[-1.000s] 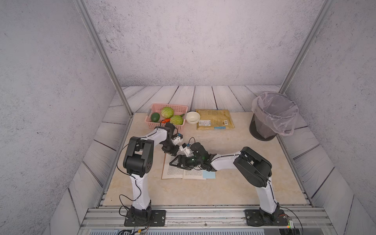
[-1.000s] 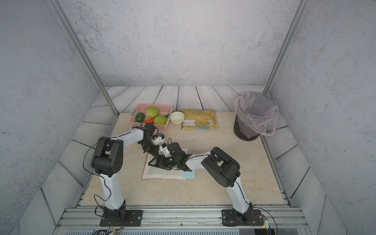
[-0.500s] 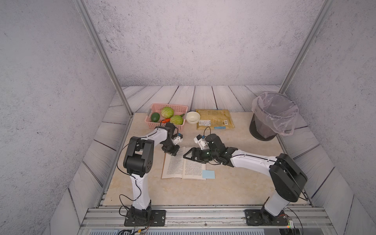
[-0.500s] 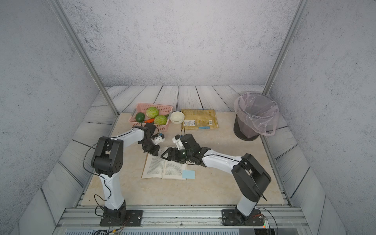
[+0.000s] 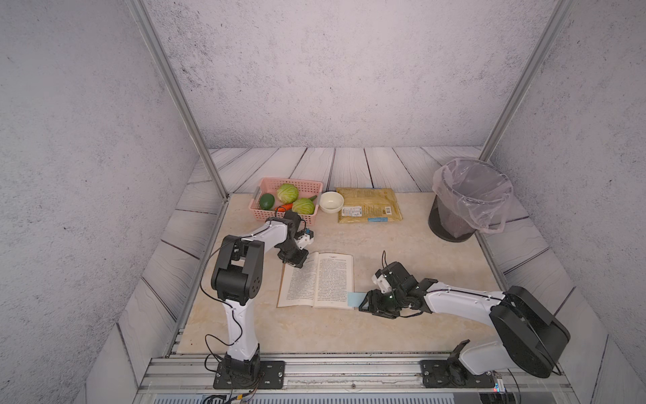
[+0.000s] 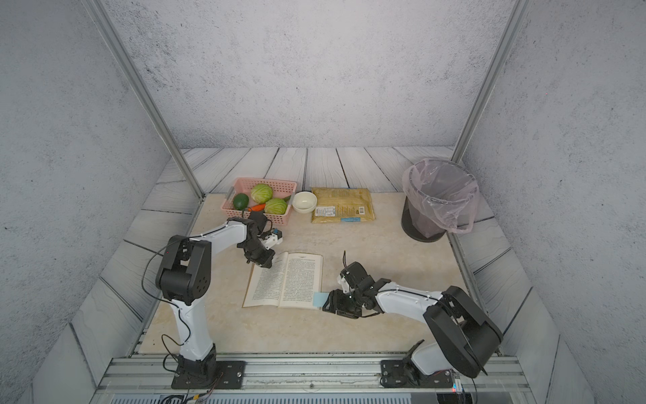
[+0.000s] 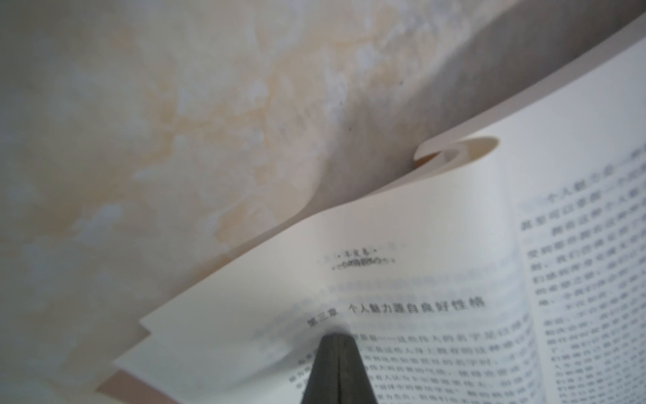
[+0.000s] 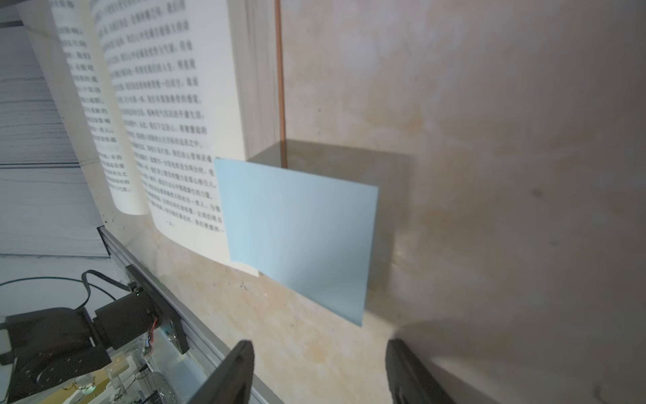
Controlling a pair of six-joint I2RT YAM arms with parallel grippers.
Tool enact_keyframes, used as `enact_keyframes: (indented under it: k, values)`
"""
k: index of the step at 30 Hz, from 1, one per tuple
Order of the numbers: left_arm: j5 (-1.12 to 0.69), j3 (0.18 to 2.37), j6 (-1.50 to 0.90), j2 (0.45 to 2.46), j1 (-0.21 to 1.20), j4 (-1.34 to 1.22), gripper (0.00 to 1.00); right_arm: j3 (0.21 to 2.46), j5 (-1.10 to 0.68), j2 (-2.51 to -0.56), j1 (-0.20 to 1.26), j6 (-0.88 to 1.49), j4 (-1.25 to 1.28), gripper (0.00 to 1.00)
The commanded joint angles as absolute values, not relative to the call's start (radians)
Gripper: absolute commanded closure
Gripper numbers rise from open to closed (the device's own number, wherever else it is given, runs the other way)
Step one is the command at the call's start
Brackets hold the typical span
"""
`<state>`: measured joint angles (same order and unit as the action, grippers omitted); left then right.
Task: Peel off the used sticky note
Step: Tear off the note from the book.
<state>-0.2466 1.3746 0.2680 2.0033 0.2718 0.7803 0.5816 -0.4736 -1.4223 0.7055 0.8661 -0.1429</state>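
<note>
My left gripper (image 7: 335, 338) is clenched tight, its tip pressing down on the book (image 5: 316, 280) at its far left corner. The blue sticky note (image 8: 297, 238) clings to the book's near right corner and overhangs the page edge. My right gripper (image 8: 318, 346) stands spread just off the note's free edge, grasping nothing.
</note>
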Motion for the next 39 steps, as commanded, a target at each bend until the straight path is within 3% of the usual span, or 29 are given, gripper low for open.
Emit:
enact_keyframes:
  k: [1,17,21,30,39]
  values:
    - [-0.184,1.347,0.265,2.016,0.272,0.767,1.0,0.572,-0.421,-1.419,0.703,0.877,-0.144,0.35]
    - [-0.184,1.349,0.263,2.017,0.272,0.769,1.0,0.601,-0.435,-1.516,0.698,0.918,-0.016,0.37]
    - [-0.184,1.349,0.262,2.017,0.272,0.769,1.0,0.586,-0.41,-1.475,0.698,0.925,-0.018,0.48]
    - [-0.184,1.35,0.263,2.018,0.272,0.77,1.0,0.592,-0.347,-1.418,0.698,0.918,-0.067,0.99]
    - [-0.184,1.35,0.264,2.018,0.272,0.77,1.0,0.62,-0.206,-1.319,0.695,0.907,-0.217,1.0]
